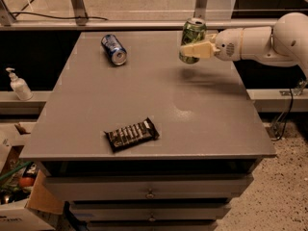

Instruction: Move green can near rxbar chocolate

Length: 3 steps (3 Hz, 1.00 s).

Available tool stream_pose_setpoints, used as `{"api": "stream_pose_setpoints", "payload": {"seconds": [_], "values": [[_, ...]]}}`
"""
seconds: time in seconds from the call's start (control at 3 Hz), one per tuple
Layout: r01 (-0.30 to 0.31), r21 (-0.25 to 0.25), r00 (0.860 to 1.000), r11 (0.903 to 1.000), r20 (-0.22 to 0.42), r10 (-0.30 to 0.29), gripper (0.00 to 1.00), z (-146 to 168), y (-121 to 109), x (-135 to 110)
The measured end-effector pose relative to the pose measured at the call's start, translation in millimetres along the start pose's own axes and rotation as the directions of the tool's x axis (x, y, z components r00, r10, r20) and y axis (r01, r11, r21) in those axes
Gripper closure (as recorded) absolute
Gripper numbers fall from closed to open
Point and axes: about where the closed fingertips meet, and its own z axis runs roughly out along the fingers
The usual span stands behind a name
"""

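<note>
The green can (191, 36) with a silver top is upright and held clear above the far right part of the grey table (202, 114). My gripper (194, 48) reaches in from the right on a white arm and is shut on the can's lower half. The rxbar chocolate (132, 134), a dark wrapper with white lettering, lies flat near the table's front edge, left of centre, well away from the can.
A blue can (114, 49) lies on its side at the far left of the table. A soap dispenser bottle (18, 84) stands on a ledge to the left. Drawers are below the tabletop, boxes with clutter at the lower left.
</note>
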Motion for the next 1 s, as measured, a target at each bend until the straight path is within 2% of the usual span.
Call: {"api": "stream_pose_setpoints", "payload": {"seconds": [0.33,1.0], "values": [[0.034,0.004,0.999,0.9994,0.019,-0.034,1.0,-9.7,14.5,0.0],[0.091,-0.035,0.996,0.9952,0.027,-0.09,1.0,-53.7,74.6,16.1]]}}
